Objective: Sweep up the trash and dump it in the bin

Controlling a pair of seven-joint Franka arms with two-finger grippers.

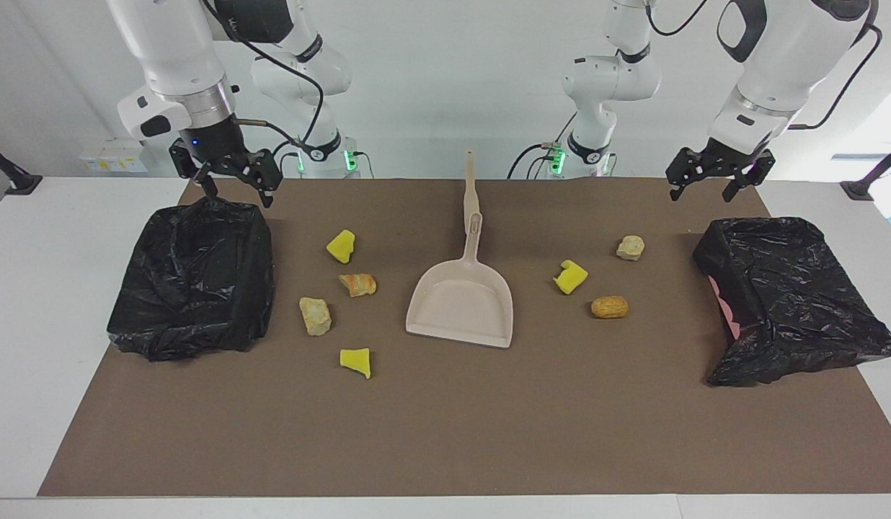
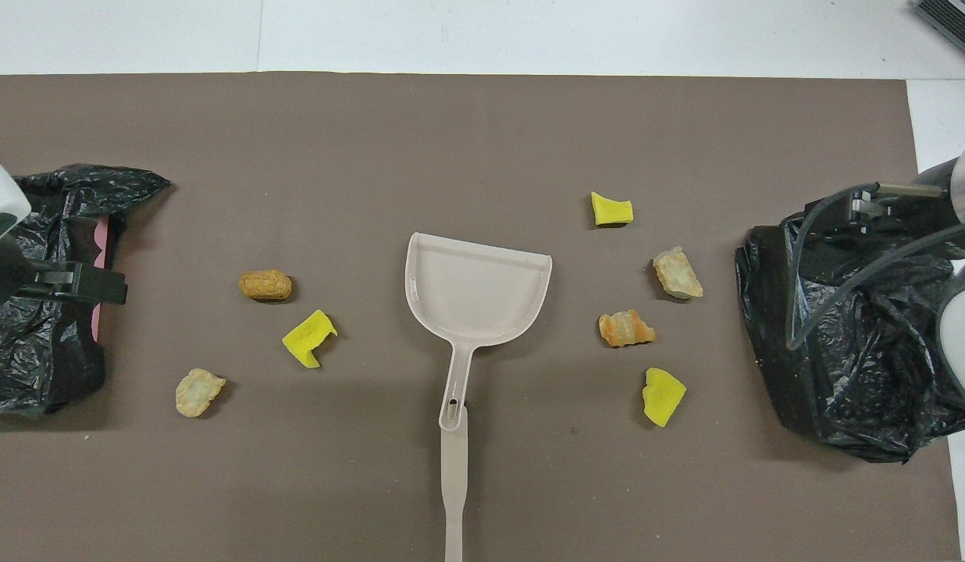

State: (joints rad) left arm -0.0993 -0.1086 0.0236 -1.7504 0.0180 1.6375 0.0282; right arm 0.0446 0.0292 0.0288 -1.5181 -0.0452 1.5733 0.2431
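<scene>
The right gripper (image 1: pixel 233 189) hangs with its fingers spread and nothing between them, over the part of the black-bagged bin (image 1: pixel 193 277) away from the robot, at the right arm's end of the table. The left gripper (image 1: pixel 714 184) is likewise spread and holding nothing, about midway along the inner side of the second bagged bin (image 1: pixel 791 295) at the left arm's end.

Out from the right gripper, past its bin toward the table's middle, four pieces of trash lie loose on the mat: a yellow chunk (image 1: pixel 341 246), an orange lump (image 1: pixel 358 284), a tan lump (image 1: pixel 315 316) and another yellow chunk (image 1: pixel 356 361). Inward from the left gripper lie three more: a beige lump (image 1: pixel 631 247), a yellow piece (image 1: pixel 572 277) and a brown lump (image 1: pixel 609 307).

Between the two groups, the beige dustpan (image 1: pixel 461 306) rests flat and untouched, handle toward the robots, with no trash in its pan.

By my reading, nothing is done yet: all seven pieces remain to be swept up and dumped, and the dustpan is not yet picked up.
</scene>
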